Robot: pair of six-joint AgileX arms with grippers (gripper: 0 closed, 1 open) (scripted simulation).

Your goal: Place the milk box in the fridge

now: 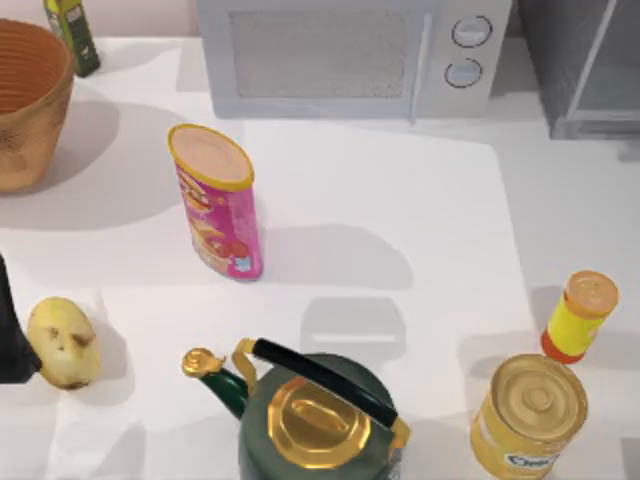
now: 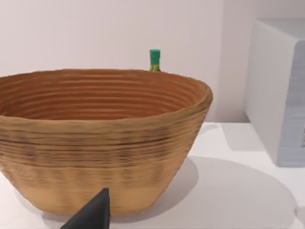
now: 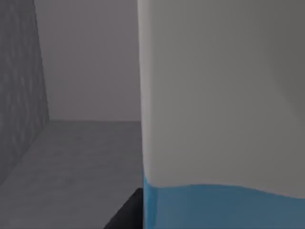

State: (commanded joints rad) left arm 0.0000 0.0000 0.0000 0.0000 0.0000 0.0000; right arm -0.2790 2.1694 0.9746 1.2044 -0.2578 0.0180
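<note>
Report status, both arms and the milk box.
Left gripper parked by the basket. Milk box close before right wrist camera, inside grey fridge interior. Nothing blocking seen.

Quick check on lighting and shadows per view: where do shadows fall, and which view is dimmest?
Top view: bright, soft shadows fall to the right of the pink tube and the basket. Left wrist view: evenly lit, the basket's shadow spreads on the white table. Right wrist view: dimmest, grey fridge interior, with the milk box close up.
</note>
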